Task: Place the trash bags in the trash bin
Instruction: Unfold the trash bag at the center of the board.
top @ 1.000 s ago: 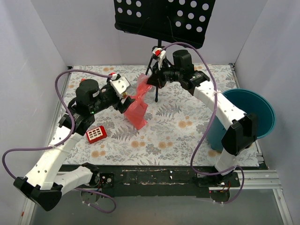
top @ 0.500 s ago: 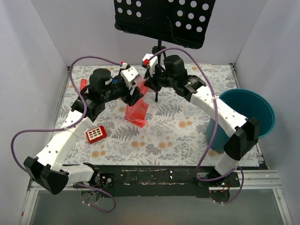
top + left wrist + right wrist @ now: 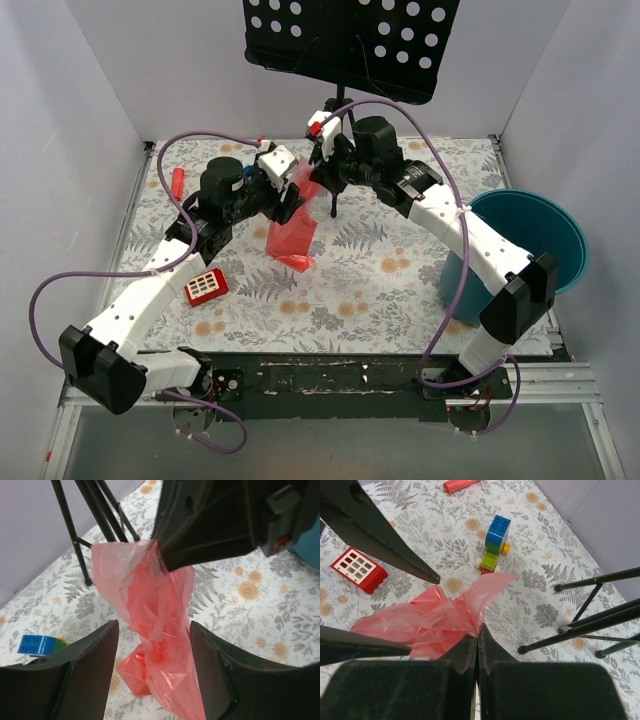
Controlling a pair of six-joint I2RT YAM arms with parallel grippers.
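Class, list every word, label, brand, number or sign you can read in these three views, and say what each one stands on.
None: no word, number, brand or sign can be read in any view.
The red block carries only a grid of white squares; the toy bricks and the trash bag show no lettering.

left arm (image 3: 140, 300), right arm (image 3: 475, 235) — white links, black joints | purple cables (image 3: 200, 134) | left pincer (image 3: 152, 645) — black fingers (image 3: 85, 680)

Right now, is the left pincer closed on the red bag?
No, the left pincer stands open around the red bag, which hangs from the right pincer.
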